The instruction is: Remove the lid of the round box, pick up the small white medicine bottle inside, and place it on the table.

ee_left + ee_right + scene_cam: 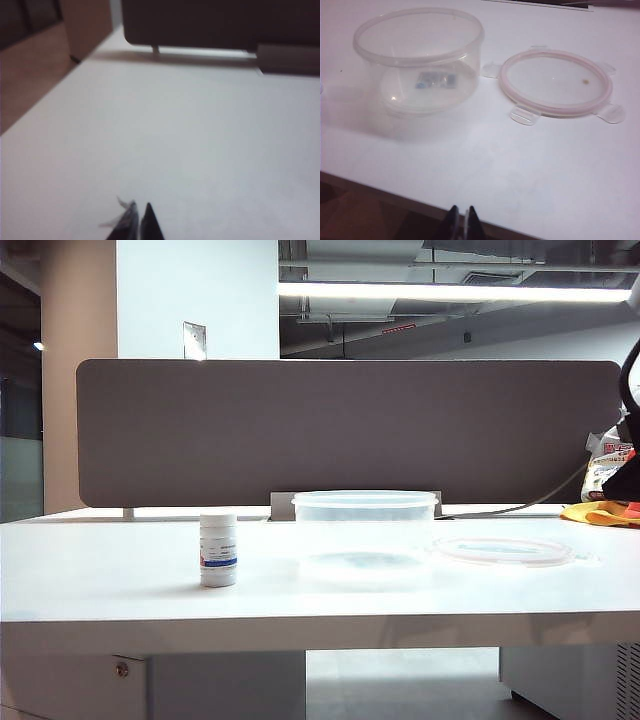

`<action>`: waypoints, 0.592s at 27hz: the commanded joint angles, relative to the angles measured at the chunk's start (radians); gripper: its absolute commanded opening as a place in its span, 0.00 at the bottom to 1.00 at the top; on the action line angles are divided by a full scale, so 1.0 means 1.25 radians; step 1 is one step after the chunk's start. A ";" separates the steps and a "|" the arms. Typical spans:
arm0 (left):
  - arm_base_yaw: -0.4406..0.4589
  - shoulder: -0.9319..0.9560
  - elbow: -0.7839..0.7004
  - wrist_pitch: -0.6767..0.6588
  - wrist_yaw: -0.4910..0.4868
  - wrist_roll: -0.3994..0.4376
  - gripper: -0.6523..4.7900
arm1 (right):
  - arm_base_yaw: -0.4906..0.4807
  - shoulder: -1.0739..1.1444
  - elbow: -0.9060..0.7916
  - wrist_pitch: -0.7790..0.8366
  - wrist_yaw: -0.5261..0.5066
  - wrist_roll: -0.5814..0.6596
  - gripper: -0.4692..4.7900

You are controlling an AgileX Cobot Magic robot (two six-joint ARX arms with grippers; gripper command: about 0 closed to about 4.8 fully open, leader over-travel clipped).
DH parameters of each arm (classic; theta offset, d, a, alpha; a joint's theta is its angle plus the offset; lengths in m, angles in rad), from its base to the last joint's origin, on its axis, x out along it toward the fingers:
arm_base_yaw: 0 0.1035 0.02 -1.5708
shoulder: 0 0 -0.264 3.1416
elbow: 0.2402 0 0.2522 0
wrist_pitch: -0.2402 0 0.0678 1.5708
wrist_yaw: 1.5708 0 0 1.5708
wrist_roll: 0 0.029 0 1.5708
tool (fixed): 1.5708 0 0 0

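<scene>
Bottle [218, 550] on table [100, 570]; left gripper [139, 210], right gripper [460, 212] closed.

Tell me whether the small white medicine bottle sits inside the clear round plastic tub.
No: the small white medicine bottle stands on the table left of the empty clear round plastic tub.

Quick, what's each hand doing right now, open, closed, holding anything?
Left hand: closed, empty, over the white flat-topped table.
Right hand: closed, empty, at the table's edge.
</scene>
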 commanded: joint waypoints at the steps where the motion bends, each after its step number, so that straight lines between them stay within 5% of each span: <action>1: 0.024 -0.049 -0.043 0.024 0.021 0.005 0.16 | 0.001 -0.001 0.005 0.014 0.000 -0.002 0.13; 16: 0.067 -0.149 -0.043 -0.046 0.076 0.035 0.16 | 0.001 -0.002 0.005 0.009 0.000 -0.002 0.13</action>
